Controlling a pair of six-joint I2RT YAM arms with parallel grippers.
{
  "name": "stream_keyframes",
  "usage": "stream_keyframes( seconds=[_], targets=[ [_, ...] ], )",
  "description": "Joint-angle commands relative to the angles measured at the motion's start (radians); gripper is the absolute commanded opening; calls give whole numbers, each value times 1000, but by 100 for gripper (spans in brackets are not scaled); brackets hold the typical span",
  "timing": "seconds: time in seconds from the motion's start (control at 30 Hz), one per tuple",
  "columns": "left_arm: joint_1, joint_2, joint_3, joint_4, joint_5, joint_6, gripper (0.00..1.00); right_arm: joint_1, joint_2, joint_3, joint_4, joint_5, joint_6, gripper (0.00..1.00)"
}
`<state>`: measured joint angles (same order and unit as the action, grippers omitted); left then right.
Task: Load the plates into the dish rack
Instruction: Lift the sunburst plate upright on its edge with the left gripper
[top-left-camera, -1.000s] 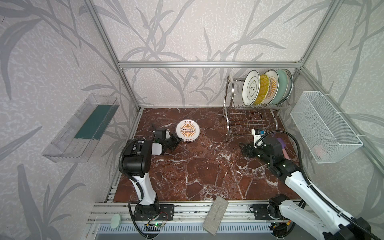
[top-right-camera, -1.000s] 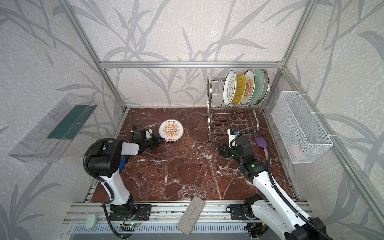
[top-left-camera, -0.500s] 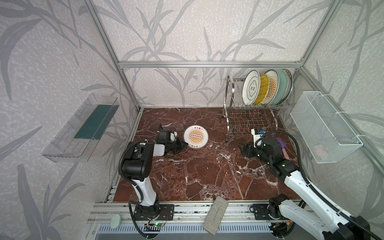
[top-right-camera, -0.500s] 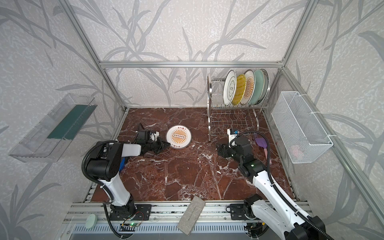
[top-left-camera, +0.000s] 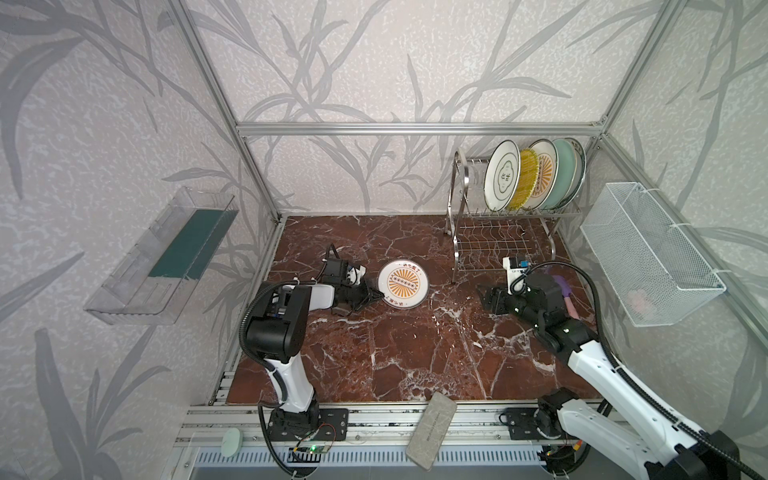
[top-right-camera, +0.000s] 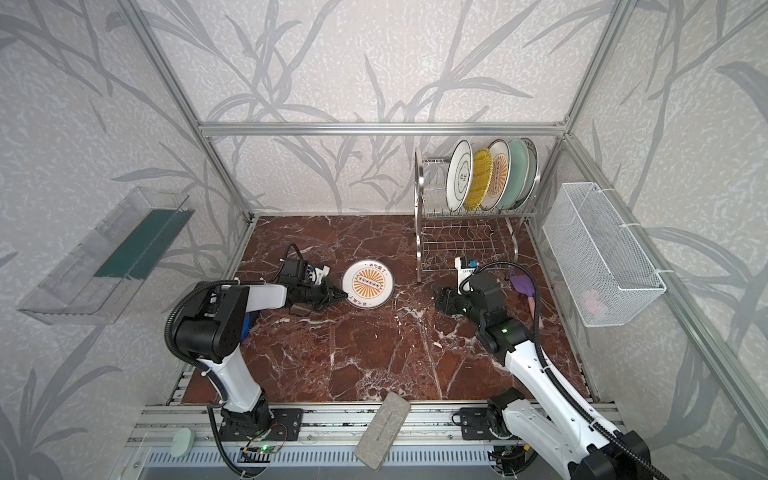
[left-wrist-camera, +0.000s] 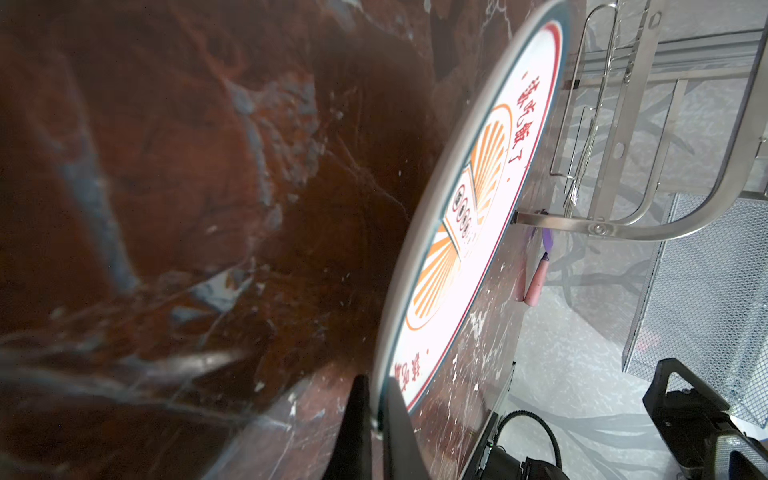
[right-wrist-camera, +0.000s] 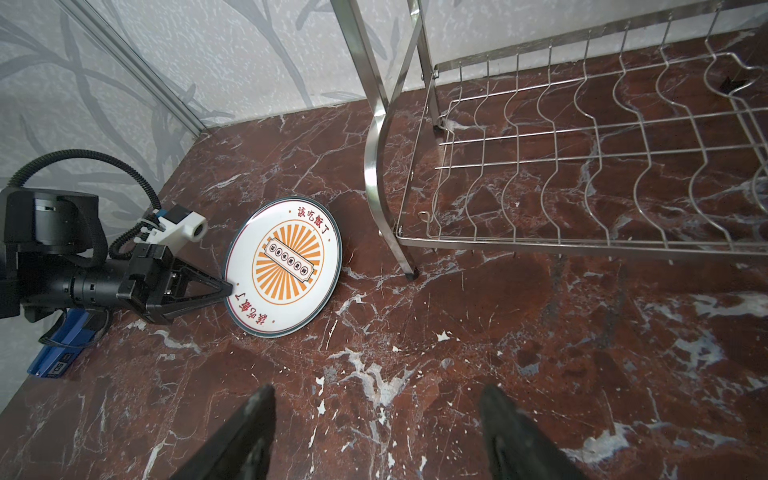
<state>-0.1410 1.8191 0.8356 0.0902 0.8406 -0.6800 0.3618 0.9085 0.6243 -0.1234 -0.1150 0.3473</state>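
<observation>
While the last sunburst plate (top-left-camera: 402, 284) lies centre frame in both top views, its left rim is pinched between the closed jaws of the left gripper (top-left-camera: 376, 296). The plate appears tilted, held edge raised. Whether the far edge rests on the marble table (top-left-camera: 415, 353) cannot be settled from these angles.

- Five other plates (top-left-camera: 536, 174) are stood on edge in the upper tier of the dish rack (top-left-camera: 494, 245), upper right of frame. Free slots are left at that tier's left end, and the lower tier is bare.
- The right gripper (top-left-camera: 484, 297) is seen centre right, well above the table, jaws spread and empty, pointed at the plate but clear of it.

Step judged in hand: bringing the plate across, probably for a handover.

- A thin rim pinch is easily levered loose, so the plate should be moved slowly and kept low.
- The free right rim should be offered square to the waiting jaws.
- The left grip should be released only once the second grip is closed.
- The rack's front leg should be given room.
</observation>
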Motion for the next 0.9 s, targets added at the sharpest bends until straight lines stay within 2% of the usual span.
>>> stream_keyframes(
  seconds=[0.0,0.13,0.33,0.87],
  targets=[
    [-6,9,24,-35,12,38,0,-1,-5,-2,19,-5,5,76],
    [-8,8,31,-42,-2,40,0,-2,-4,-2,23,-5,8,76],
    [-8,6,40,-55,-21,39,5,-1,-9,-3,18,-2,3,76],
    [-8,25,52,-33,-54,7,24,-1,-14,2,11,3,-4,76]
  ],
)
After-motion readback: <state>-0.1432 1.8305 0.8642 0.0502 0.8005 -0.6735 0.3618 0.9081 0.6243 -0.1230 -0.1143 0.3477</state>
